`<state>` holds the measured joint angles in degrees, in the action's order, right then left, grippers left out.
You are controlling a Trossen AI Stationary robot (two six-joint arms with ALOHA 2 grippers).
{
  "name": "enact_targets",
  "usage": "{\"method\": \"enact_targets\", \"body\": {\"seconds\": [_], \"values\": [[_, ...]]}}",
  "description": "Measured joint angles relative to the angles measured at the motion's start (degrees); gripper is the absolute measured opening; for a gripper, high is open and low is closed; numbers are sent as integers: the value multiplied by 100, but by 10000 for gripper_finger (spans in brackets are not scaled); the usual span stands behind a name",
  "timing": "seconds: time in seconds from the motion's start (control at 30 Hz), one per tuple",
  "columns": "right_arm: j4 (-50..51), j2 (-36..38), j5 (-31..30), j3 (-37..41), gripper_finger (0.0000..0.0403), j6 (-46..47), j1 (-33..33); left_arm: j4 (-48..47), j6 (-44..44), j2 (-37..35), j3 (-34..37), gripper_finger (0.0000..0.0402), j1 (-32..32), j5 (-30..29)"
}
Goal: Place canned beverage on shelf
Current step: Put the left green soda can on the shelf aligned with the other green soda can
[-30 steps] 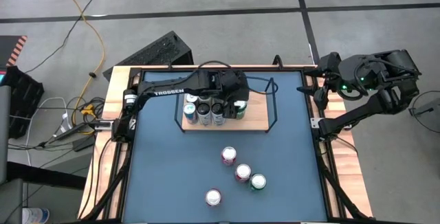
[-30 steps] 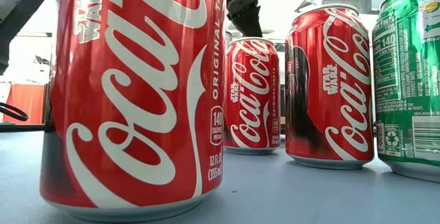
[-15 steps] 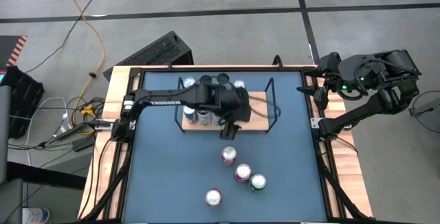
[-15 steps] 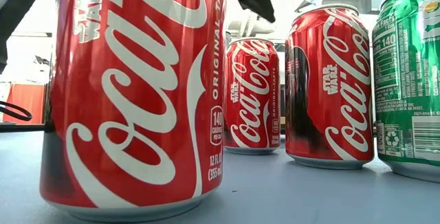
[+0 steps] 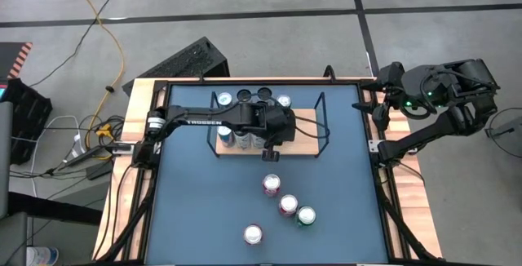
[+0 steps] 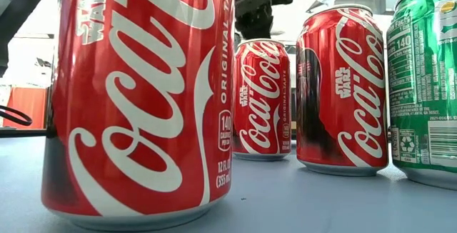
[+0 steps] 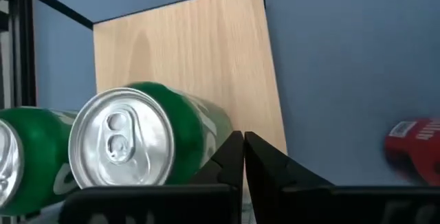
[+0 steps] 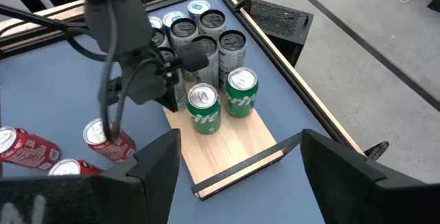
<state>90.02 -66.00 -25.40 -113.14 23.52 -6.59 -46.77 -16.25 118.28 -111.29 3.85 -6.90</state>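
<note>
The shelf, a light-wood board [image 5: 306,139] with a black wire frame, stands at the table's far side. It also shows in the right wrist view [image 8: 234,145]. Several cans stand upright on its left part, among them two green ones [image 8: 204,107] [image 8: 240,90]. My left gripper [image 5: 272,156] hangs shut and empty over the board's near edge [image 7: 275,114], beside a green can [image 7: 130,145]. Three red cans [image 5: 271,184] [image 5: 288,205] [image 5: 253,234] and a green can [image 5: 306,215] stand on the blue tabletop. My right gripper [image 8: 238,141] is open and empty beyond the table's far right corner.
The loose cans fill the low view: a red one [image 6: 136,97] closest, two more red ones [image 6: 262,97] [image 6: 343,90] and the green one [image 6: 425,83]. The board's right half is bare wood. The wire frame's upright rail [image 5: 322,107] stands at its right end.
My left gripper has drawn back from over the cans on the shelf toward the table's near edge. It now hangs at the board's near edge, and the far row of cans shows again.
</note>
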Motion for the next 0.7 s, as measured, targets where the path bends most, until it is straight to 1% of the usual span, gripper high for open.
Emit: {"method": "enact_targets", "body": {"seconds": [0.1,0.3,0.43,0.7], "values": [[0,2,-1,0,282,-1,-2,126,0,0,49,0,33,-9],[0,0,-3,0,282,1,0,414,-16,0,62,0,60,-289],[0,0,-6,0,282,-1,0,403,6,0,62,0,97,-320],[0,0,-14,0,282,-3,-2,414,24,0,62,0,156,-692]]}}
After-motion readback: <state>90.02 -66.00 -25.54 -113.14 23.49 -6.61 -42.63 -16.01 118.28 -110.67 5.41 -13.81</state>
